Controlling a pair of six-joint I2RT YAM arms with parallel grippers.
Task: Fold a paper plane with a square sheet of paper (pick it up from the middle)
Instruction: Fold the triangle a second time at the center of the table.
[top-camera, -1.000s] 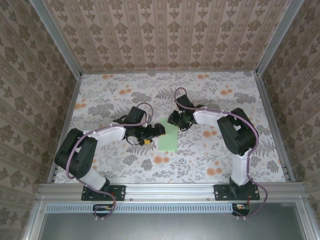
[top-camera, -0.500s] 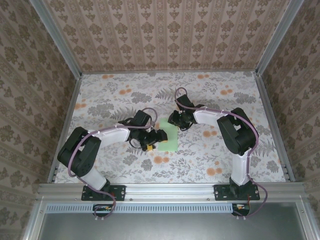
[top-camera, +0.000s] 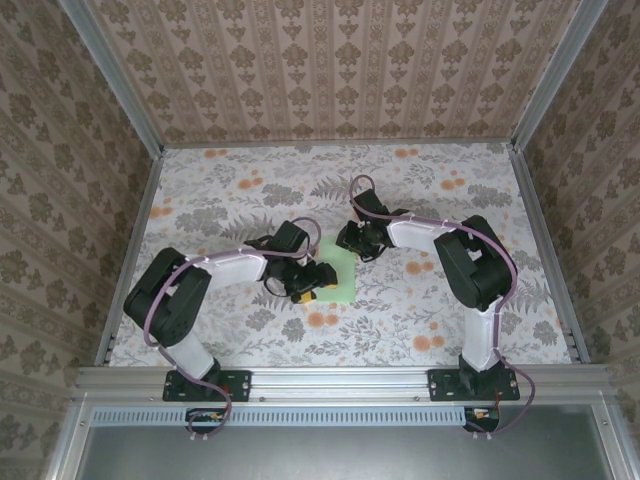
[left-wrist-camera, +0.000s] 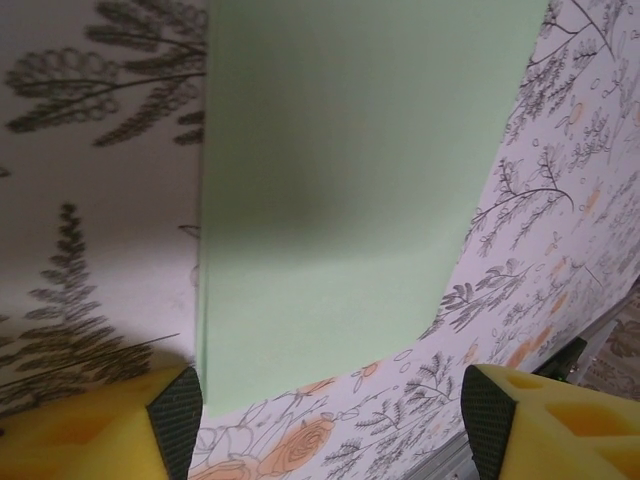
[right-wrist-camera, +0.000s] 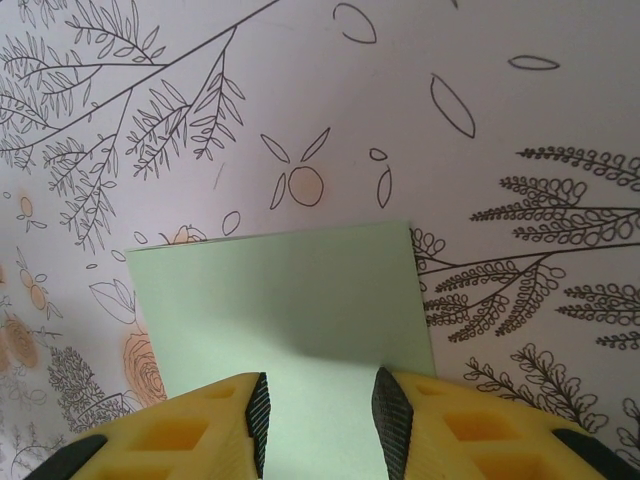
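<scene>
My left tool (left-wrist-camera: 332, 415) gapes wide over the square sheet of paper (left-wrist-camera: 330, 200), flat on the bench (top-camera: 220, 200); my right tool (right-wrist-camera: 318, 412), narrowly parted, sits at its edge, holding nothing.

Square sheet of paper (top-camera: 342, 288): one thin sheet, pale mint green, plain and unmarked. It lies flat on the table (top-camera: 200, 190), about midway between the left and right edges and a little nearer the near edge than the far. From above it reads as an oblong, slightly slanted. Close views show straight edges, crisp corners and a smooth, uncreased face.
</scene>
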